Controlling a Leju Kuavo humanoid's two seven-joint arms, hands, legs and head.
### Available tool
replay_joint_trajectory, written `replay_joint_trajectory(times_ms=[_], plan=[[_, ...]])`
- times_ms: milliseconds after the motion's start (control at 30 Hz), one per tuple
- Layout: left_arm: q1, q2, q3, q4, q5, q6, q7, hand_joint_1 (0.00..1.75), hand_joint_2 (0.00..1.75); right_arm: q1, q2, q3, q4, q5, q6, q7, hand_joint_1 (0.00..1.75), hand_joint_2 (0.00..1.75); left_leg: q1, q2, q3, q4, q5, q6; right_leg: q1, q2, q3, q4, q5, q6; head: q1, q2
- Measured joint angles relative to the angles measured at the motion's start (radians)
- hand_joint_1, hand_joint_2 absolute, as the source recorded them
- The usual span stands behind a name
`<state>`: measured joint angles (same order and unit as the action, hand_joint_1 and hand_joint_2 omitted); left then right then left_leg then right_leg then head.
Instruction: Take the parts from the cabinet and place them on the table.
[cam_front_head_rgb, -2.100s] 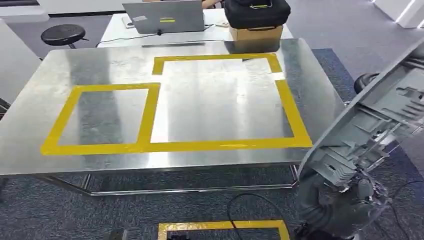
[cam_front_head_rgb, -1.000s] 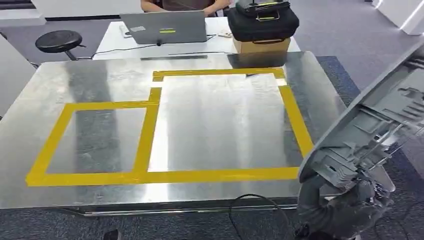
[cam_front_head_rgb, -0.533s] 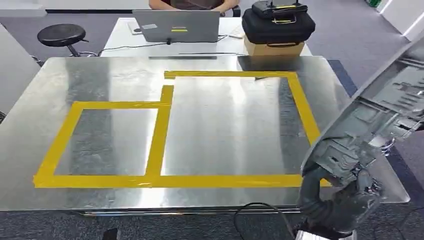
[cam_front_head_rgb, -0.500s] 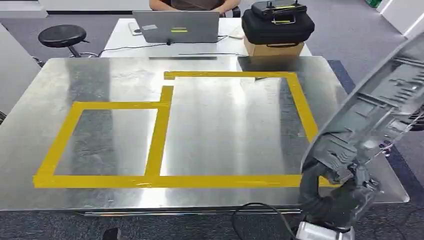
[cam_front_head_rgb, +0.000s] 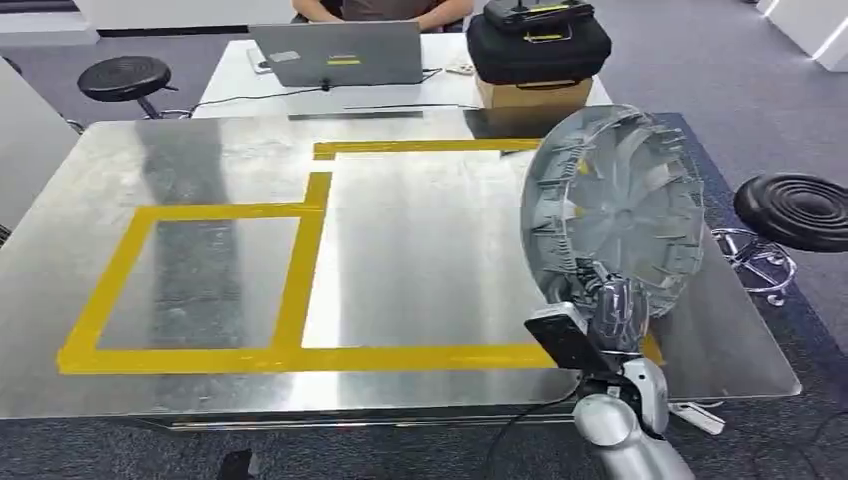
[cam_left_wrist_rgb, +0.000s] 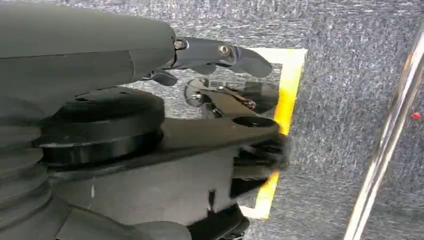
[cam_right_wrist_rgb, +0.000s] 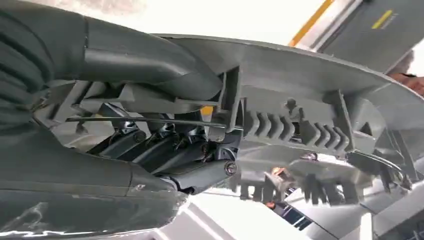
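Head view: the right robot hand (cam_front_head_rgb: 612, 312) grips the lower rim of a grey ribbed wheel cover (cam_front_head_rgb: 613, 205), holding it upright above the right side of the steel desk (cam_front_head_rgb: 420, 260), across the right edge of the larger yellow tape outline (cam_front_head_rgb: 300, 280), probably the intended drop zone.

Left wrist view: the left robot hand (cam_left_wrist_rgb: 220, 55) hangs over carpet, holding nothing, fingers loosely apart.

Right wrist view: the dark fingers (cam_right_wrist_rgb: 165, 145) hook behind the cover's ribs, the thumb (cam_right_wrist_rgb: 145, 62) pressing its outer face.
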<state>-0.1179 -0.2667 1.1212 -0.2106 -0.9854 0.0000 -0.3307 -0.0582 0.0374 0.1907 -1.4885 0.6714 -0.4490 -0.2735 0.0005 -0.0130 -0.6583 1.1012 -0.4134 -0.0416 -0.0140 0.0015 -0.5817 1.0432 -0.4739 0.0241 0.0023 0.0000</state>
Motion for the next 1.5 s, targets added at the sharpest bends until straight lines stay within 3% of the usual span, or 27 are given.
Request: replay_joint_trajectory(times_ms=[67,167,200,233,333,367,400,433,500,533,667,700,767,833,867,933,1033,1067,1100,1133,1233,1267,1333,1367,1400,1467,1500], plan=[[-0.003,0.000,-0.007,0.000,-0.009,-0.002,0.002,0.00,1.75,-0.031,-0.003,-0.004,0.047,-0.007,0.045,0.009,1.75,1.75,0.000,0.000,0.041,-0.084,-0.016,0.014,0.009,0.007,-0.008,0.006,-0.004,0.011,0.000,0.000],[-0.006,0.000,-0.018,0.000,-0.021,-0.006,0.014,0.00,1.75,-0.086,-0.011,-0.009,0.152,-0.010,0.131,0.007,1.75,1.75,-0.002,0.000,0.035,-0.081,-0.014,0.030,0.007,0.008,-0.006,-0.008,0.004,0.028,0.001,0.000],[-0.007,-0.001,-0.020,0.000,-0.026,-0.008,0.019,0.00,1.75,-0.106,-0.012,-0.009,0.198,-0.004,0.145,-0.006,1.75,1.75,0.007,0.001,0.040,-0.088,-0.010,0.037,0.007,0.007,-0.013,-0.004,-0.005,0.034,0.002,0.000],[-0.010,-0.001,-0.025,0.000,-0.032,-0.009,0.019,0.00,1.75,-0.138,-0.012,-0.006,0.258,0.001,0.152,-0.023,1.75,1.75,0.007,0.001,0.042,-0.088,-0.011,0.042,0.008,0.005,-0.023,0.030,-0.025,0.039,0.006,0.000],[-0.019,-0.002,-0.041,0.000,-0.041,-0.013,0.026,0.00,1.75,-0.195,-0.012,-0.003,0.375,0.010,0.161,-0.044,1.75,1.75,0.006,0.002,0.042,-0.088,-0.012,0.051,0.007,0.006,-0.136,0.255,-0.118,0.045,0.009,0.000],[-0.020,-0.001,-0.042,0.000,-0.042,-0.014,0.028,0.00,1.75,-0.205,-0.012,-0.001,0.402,0.013,0.161,-0.045,1.75,1.75,0.006,0.002,0.043,-0.088,-0.012,0.052,0.007,0.006,-0.159,0.296,-0.123,0.045,0.008,0.000],[-0.019,-0.001,-0.043,0.000,-0.044,-0.014,0.033,0.00,1.75,-0.221,-0.011,0.004,0.435,0.016,0.159,-0.045,1.75,1.75,0.006,0.001,0.045,-0.088,-0.012,0.052,0.007,0.006,-0.162,0.290,-0.105,0.044,0.009,0.000],[-0.020,-0.001,-0.045,0.000,-0.048,-0.014,0.037,0.00,1.75,-0.240,-0.008,0.009,0.464,0.024,0.156,-0.045,1.75,1.75,0.006,0.001,0.048,-0.088,-0.012,0.051,0.007,0.006,-0.140,0.239,-0.067,0.041,0.009,0.000],[-0.024,-0.003,-0.053,0.000,-0.054,-0.014,0.045,0.00,1.75,-0.281,0.008,0.020,0.520,0.042,0.146,-0.036,1.75,1.75,0.005,0.001,0.053,-0.088,-0.012,0.049,0.010,0.006,-0.054,0.067,0.015,0.028,0.009,0.000],[-0.027,-0.006,-0.060,0.000,-0.056,-0.015,0.047,0.00,1.75,-0.303,0.019,0.024,0.551,0.050,0.140,-0.031,1.75,1.75,0.006,0.002,0.055,-0.087,-0.012,0.045,0.014,0.006,-0.017,-0.005,0.022,0.019,0.008,0.000],[-0.038,-0.010,-0.069,0.000,-0.061,-0.015,0.054,0.00,1.75,-0.350,0.055,0.043,0.632,0.057,0.121,-0.029,1.75,1.75,0.009,0.003,0.057,-0.094,-0.008,0.016,0.025,0.008,-0.012,-0.015,0.030,0.003,0.008,0.000],[-0.039,-0.010,-0.071,0.000,-0.062,-0.015,0.054,0.00,1.75,-0.357,0.061,0.046,0.642,0.058,0.119,-0.029,1.75,1.75,0.008,0.003,0.057,-0.092,-0.010,0.009,0.017,0.006,-0.006,-0.027,0.040,-0.003,0.008,0.000],[-0.039,-0.010,-0.075,0.000,-0.069,-0.016,0.058,0.00,1.75,-0.383,0.081,0.052,0.682,0.067,0.118,-0.027,1.75,1.75,0.009,0.004,0.025,-0.021,-0.067,-0.003,0.012,0.005,-0.005,-0.037,0.048,-0.013,0.005,0.000],[-0.040,-0.009,-0.084,0.000,-0.073,-0.017,0.067,0.00,1.75,-0.408,0.102,0.063,0.733,0.076,0.117,-0.026,1.75,1.75,0.012,0.004,-0.045,0.133,-0.141,-0.011,0.010,0.007,-0.010,-0.037,0.051,-0.013,0.005,0.000],[-0.040,-0.009,-0.090,0.000,-0.076,-0.017,0.071,0.00,1.75,-0.420,0.113,0.068,0.762,0.081,0.114,-0.026,1.75,1.75,0.013,0.004,-0.070,0.188,-0.158,-0.014,0.009,0.010,-0.012,-0.037,0.053,-0.012,0.005,0.000],[-0.041,-0.009,-0.092,0.000,-0.082,-0.016,0.075,0.00,1.75,-0.440,0.134,0.078,0.805,0.090,0.112,-0.025,1.75,1.75,0.016,0.004,-0.055,0.164,-0.121,-0.018,0.005,0.014,-0.013,-0.037,0.055,-0.008,0.005,0.000],[-0.047,-0.010,-0.103,0.000,-0.093,-0.010,0.088,0.00,1.75,-0.470,0.166,0.097,0.860,0.105,0.111,-0.015,1.75,1.75,0.023,0.012,0.075,-0.068,-0.020,-0.027,0.000,0.019,-0.013,-0.033,0.057,0.008,0.005,0.000],[-0.052,-0.014,-0.110,0.000,-0.096,-0.009,0.093,0.00,1.75,-0.479,0.172,0.102,0.876,0.110,0.116,-0.016,1.75,1.75,0.024,0.015,0.090,-0.108,-0.033,-0.029,0.010,0.020,-0.018,-0.024,0.053,0.017,-0.005,0.000],[-0.054,-0.015,-0.116,0.000,-0.098,-0.008,0.097,0.00,1.75,-0.488,0.176,0.109,0.894,0.111,0.126,-0.018,1.75,1.75,0.025,0.003,0.087,-0.104,-0.027,-0.006,0.010,0.021,-0.019,-0.028,0.054,0.021,-0.001,0.000],[-0.054,-0.017,-0.117,0.000,-0.102,-0.007,0.099,0.00,1.75,-0.493,0.181,0.118,0.913,0.114,0.138,-0.022,1.75,1.75,0.023,0.003,0.086,-0.104,-0.027,0.001,0.010,0.021,-0.016,-0.037,0.058,0.026,0.008,0.000],[-0.055,-0.019,-0.122,0.000,-0.105,-0.002,0.117,0.00,1.75,-0.506,0.194,0.143,0.955,0.134,0.171,-0.034,1.75,1.75,0.026,0.004,0.088,-0.108,-0.019,0.024,0.006,0.018,-0.019,-0.034,0.054,0.041,0.007,0.000],[-0.056,-0.019,-0.124,0.000,-0.106,0.001,0.121,0.00,1.75,-0.513,0.200,0.155,0.970,0.142,0.183,-0.035,1.75,1.75,0.025,0.006,0.088,-0.108,-0.019,0.029,0.006,0.010,-0.040,0.010,0.021,0.042,0.013,0.000],[-0.056,-0.019,-0.127,0.000,-0.106,0.002,0.133,0.00,1.75,-0.519,0.212,0.178,0.997,0.163,0.195,-0.024,1.75,1.75,0.023,0.009,0.086,-0.108,-0.019,0.034,0.006,0.008,-0.119,0.182,-0.061,0.045,0.015,0.000],[-0.055,-0.019,-0.130,0.000,-0.106,0.003,0.138,0.00,1.75,-0.520,0.216,0.190,1.008,0.172,0.194,-0.017,1.75,1.75,0.021,0.010,0.086,-0.108,-0.020,0.036,0.006,0.008,-0.154,0.257,-0.087,0.045,0.016,0.000],[-0.055,-0.019,-0.134,0.000,-0.107,0.003,0.143,0.00,1.75,-0.521,0.220,0.199,1.017,0.177,0.195,-0.010,1.75,1.75,0.020,0.010,0.086,-0.108,-0.020,0.037,0.006,0.008,-0.172,0.293,-0.091,0.044,0.016,0.000],[-0.055,-0.019,-0.139,0.000,-0.108,0.003,0.146,0.00,1.75,-0.530,0.226,0.213,1.031,0.179,0.195,0.003,1.75,1.75,0.018,0.008,0.090,-0.108,-0.020,0.037,0.007,0.008,-0.135,0.221,-0.036,0.036,0.017,0.000],[-0.055,-0.019,-0.140,0.000,-0.107,0.004,0.147,0.00,1.75,-0.535,0.230,0.219,1.037,0.181,0.194,0.015,1.75,1.75,0.017,0.007,0.092,-0.108,-0.021,0.036,0.008,0.009,-0.083,0.120,0.011,0.030,0.016,0.000]])
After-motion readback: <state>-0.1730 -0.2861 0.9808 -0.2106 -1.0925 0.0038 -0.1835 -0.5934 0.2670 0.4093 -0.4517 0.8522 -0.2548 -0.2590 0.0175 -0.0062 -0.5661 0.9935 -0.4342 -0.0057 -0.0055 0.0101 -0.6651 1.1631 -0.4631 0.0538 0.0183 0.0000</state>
